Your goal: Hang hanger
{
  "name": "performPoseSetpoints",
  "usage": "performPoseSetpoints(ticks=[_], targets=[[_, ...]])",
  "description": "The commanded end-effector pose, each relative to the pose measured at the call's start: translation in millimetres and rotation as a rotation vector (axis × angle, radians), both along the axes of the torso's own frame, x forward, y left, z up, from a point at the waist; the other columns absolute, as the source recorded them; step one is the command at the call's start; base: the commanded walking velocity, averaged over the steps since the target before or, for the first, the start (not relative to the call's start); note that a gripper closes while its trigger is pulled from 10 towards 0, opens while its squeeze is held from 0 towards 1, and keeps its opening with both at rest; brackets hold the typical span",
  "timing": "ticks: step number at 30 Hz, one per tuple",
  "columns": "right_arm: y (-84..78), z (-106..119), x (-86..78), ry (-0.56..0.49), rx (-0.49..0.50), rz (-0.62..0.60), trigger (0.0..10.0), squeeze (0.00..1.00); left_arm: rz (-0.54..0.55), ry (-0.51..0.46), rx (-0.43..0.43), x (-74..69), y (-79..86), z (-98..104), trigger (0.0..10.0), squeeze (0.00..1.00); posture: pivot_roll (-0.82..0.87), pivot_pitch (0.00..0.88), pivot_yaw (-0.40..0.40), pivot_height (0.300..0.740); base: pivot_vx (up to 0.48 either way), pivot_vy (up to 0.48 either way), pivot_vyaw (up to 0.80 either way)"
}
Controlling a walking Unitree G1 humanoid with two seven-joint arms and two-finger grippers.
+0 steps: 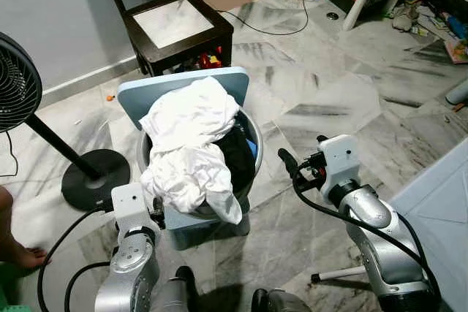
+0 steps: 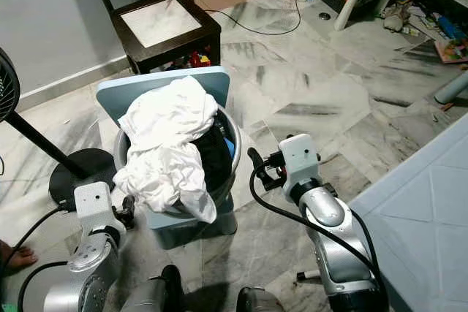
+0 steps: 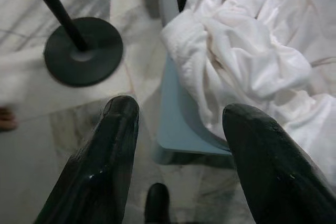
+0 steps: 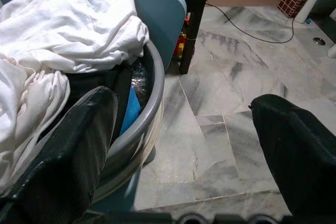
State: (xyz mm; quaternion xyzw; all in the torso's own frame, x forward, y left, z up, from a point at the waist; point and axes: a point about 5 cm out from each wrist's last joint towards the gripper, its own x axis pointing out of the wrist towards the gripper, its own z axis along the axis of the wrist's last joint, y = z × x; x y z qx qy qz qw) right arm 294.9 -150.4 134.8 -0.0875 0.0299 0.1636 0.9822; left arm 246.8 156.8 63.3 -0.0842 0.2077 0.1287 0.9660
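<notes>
Approach stage at the laundry basin; nothing grasped, no hanger made out.

Left gripper [image 3: 176, 145] held low just beside the grey basin [image 1: 254, 140], at the side where the white laundry [image 1: 191, 147] spills over the rim; fingers spread wide, empty. Right gripper [image 1: 291, 166] poised near the basin's opposite rim, fingers likewise well apart, empty. Hanger possibly buried among the clothes; cannot tell. Advised: search before reaching in, lift the cloth aside gently, avoid snagging. Basin seated on a pale blue chair [image 1: 186, 83]. Beyond it, a dark wooden chair [image 1: 172, 23]; beside it, a standing fan's round base [image 1: 93, 177]. Grey-veined marble floor [image 1: 329, 93], a cable trailing across it, clutter well beyond the basin.
</notes>
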Motion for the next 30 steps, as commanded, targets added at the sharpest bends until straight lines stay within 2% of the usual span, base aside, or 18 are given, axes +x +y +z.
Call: performPoseSetpoints(ticks=[1,7,12,13,14,15,21,30], targets=[[-2.3,-2,0.0,0.006,-0.002,-0.009,10.0,0.0,0.014,0.043,-0.148,-4.8,-30.5,-9,10.0,1.0,-0.04,0.235,-0.054,0.74,0.0,0.0,0.0],[-2.3,-3,-0.2,0.005,-0.001,-0.013,10.0,0.0,0.045,0.066,-0.198,-5.7,-26.6,-24,10.0,1.0,-0.05,0.236,-0.052,0.74,0.0,0.0,0.0],[-4.7,-3,-1.1,0.006,-0.004,-0.015,10.0,0.0,0.059,0.026,-0.239,2.2,-27.3,-21,10.0,1.0,-0.05,0.237,-0.053,0.74,0.0,0.0,0.0],[-5.1,-3,-0.9,0.006,-0.005,-0.016,10.0,0.0,0.058,0.02,-0.248,3.5,-27.7,-21,10.0,0.11,-0.05,0.237,-0.053,0.74,0.0,0.0,0.0],[-5.2,-3,-0.6,0.004,-0.005,-0.018,10.0,0.0,0.061,0.018,-0.245,5.5,-27.1,-21,10.0,0.11,-0.06,0.237,-0.052,0.74,0.0,0.0,0.0],[-5.8,-2,0.0,0.002,-0.006,-0.021,10.0,0.0,0.076,0.011,-0.251,8.3,-25.5,-22,10.0,0.0,-0.06,0.237,-0.052,0.74,0.0,0.0,0.0],[-9.5,-2,-2.7,0.002,-0.011,-0.031,10.0,0.0,0.062,-0.012,-0.222,17.8,-20.5,-25,10.0,0.0,-0.07,0.242,-0.05,0.74,0.0,0.0,0.0],[-8.5,0,-1.5,-0.001,-0.013,-0.027,10.0,0.0,0.074,-0.006,-0.259,31.1,-17.9,-36,10.0,0.0,-0.08,0.25,-0.055,0.74,0.0,0.0,0.0]])
